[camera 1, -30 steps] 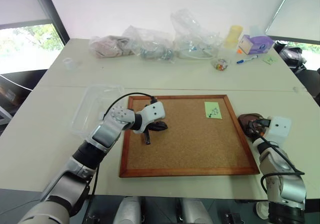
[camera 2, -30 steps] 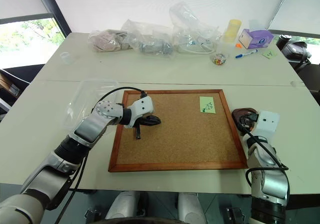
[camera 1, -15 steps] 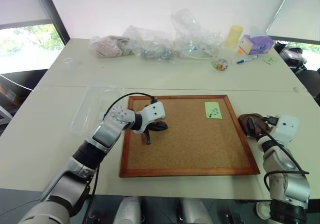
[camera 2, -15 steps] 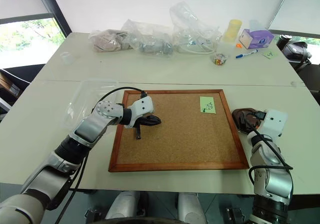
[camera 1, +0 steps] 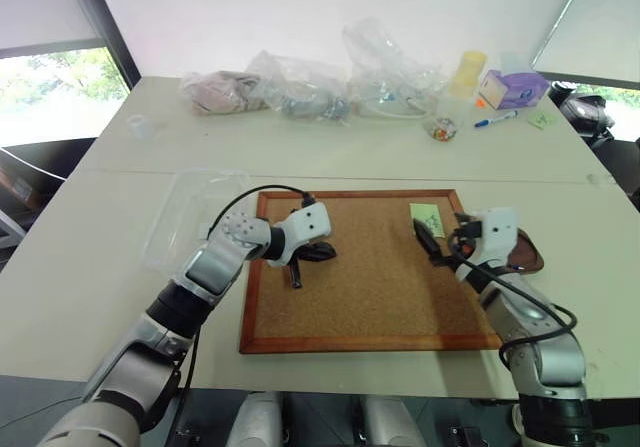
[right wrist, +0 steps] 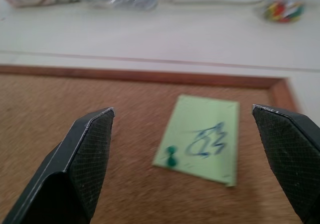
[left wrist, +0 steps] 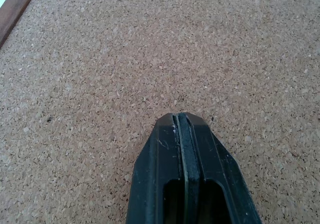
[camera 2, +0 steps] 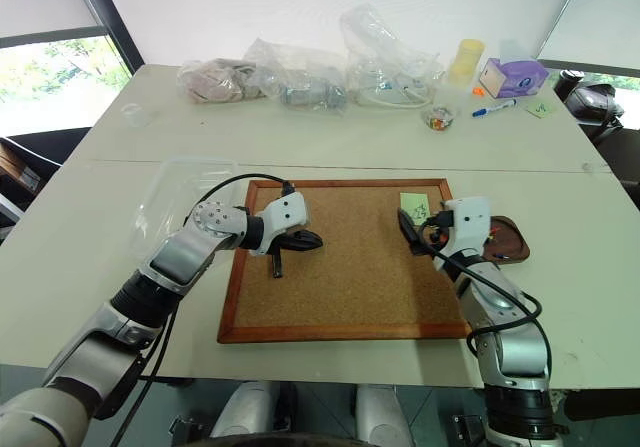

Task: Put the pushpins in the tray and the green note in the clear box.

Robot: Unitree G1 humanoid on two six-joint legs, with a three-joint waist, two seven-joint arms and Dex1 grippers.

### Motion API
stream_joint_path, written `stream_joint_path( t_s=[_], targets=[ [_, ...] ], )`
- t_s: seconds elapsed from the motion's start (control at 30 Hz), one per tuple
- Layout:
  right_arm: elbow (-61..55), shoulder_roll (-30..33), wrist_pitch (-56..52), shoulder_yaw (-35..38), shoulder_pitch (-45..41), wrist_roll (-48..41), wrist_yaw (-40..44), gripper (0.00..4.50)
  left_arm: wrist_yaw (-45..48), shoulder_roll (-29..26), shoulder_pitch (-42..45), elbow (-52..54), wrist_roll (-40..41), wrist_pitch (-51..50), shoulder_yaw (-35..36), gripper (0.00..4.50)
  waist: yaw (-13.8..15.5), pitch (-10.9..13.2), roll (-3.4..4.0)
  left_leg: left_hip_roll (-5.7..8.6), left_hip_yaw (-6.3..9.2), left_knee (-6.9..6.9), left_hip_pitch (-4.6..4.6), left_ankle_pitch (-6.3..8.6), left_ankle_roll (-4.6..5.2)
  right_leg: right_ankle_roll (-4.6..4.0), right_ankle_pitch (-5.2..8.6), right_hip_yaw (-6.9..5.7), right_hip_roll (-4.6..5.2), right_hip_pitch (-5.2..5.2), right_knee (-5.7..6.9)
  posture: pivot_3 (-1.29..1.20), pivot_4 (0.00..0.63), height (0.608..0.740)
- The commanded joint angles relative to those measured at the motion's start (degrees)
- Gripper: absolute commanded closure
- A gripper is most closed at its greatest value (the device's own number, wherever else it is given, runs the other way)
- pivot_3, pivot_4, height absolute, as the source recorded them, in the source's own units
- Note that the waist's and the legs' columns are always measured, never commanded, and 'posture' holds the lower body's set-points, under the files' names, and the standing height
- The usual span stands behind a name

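Right claw (right wrist: 185,159) wide open, empty, before green note (right wrist: 200,139).

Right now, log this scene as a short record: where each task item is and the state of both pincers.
green note: lying on the cork board, near its far right corner
pushpin: green pushpin stuck at the note's corner
tray: on the table just right of the cork board, partly behind the right arm
clear box: on the table left of the cork board
left pincer: shut, over the cork board's left part, holding nothing visible
right pincer: open wide, facing the green note, not touching it
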State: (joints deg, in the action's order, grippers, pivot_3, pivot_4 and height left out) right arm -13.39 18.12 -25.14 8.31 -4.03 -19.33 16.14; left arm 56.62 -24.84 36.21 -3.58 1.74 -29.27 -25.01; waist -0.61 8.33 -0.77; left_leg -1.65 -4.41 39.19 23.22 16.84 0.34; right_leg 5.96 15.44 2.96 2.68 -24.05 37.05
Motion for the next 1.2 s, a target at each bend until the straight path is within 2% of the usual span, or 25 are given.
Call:
stream_joint_path(
  t_s=[0.03, 0.3, 0.4, 0.63, 0.67, 1.0, 1.2],
  targets=[
    [1.3, -1.3, 1.6, -0.6, -1.1, 0.2, 0.5, 0.02, -0.9, -0.4, -0.8, -1.5, -1.8, -0.8, -0.8, 4.50, 0.0, 0.0, 0.00, 0.00, 0.00, 0.00, 0.00, 0.00, 0.00, 0.00, 0.00, 0.00, 0.00, 0.00, 0.00, 0.00, 0.150, 0.737],
    [4.1, -1.9, 3.0, -1.0, -1.9, 1.1, 1.4, 0.02, -1.1, -0.5, -1.0, -1.2, -1.7, -1.1, -0.7, 4.50, 0.0, 0.0, 0.00, 0.00, 0.01, 0.00, 0.00, 0.00, 0.00, 0.01, -0.01, -0.01, 0.00, 0.00, 0.01, 0.00, 0.150, 0.737],
    [4.5, -2.0, 3.2, -1.2, -2.0, 1.2, 1.5, 0.70, -1.1, -0.6, -1.2, -1.0, -1.7, -1.1, -0.8, 4.50, 0.0, 0.0, 0.00, 0.00, -0.01, 0.00, 0.00, 0.00, 0.00, 0.01, 0.00, 0.00, 0.00, 0.00, 0.00, 0.00, 0.150, 0.737],
    [4.4, -2.5, 2.6, -1.7, -1.6, 1.4, 1.6, 4.17, -1.0, -0.7, -1.2, -0.8, -1.7, -1.0, -0.8, 4.50, -0.1, 0.0, 0.00, 0.00, 0.00, 0.00, 0.00, 0.00, 0.00, 0.01, -0.01, 0.00, 0.00, 0.00, 0.00, 0.00, 0.150, 0.737],
    [4.3, -2.5, 2.5, -1.6, -1.5, 1.4, 1.5, 4.48, -1.0, -0.7, -1.2, -0.9, -1.7, -1.0, -0.8, 4.50, -0.1, 0.0, 0.00, -0.01, 0.00, 0.00, 0.00, 0.00, 0.00, 0.01, -0.01, 0.00, 0.00, 0.00, 0.00, 0.00, 0.150, 0.737],
    [2.7, -2.1, 3.5, -1.2, -0.2, 2.7, 1.1, 4.48, -0.6, -1.4, -1.0, -1.0, -1.8, -0.8, -0.7, 4.50, -0.1, 0.0, 0.00, -0.02, 0.00, 0.00, -0.01, 0.00, 0.00, 0.02, -0.01, -0.01, -0.02, 0.00, 0.02, 0.00, 0.150, 0.737],
    [-0.4, -2.9, 10.9, 1.6, -0.8, 3.2, -0.2, 4.48, -0.1, -1.8, -1.4, -1.3, -2.0, -0.9, -1.1, 4.50, -0.1, 0.0, 0.02, -0.02, -0.01, -0.01, 0.06, 0.00, 0.00, 0.08, -0.04, -0.01, -0.02, -0.09, 0.02, 0.00, 0.150, 0.737]
  ],
)
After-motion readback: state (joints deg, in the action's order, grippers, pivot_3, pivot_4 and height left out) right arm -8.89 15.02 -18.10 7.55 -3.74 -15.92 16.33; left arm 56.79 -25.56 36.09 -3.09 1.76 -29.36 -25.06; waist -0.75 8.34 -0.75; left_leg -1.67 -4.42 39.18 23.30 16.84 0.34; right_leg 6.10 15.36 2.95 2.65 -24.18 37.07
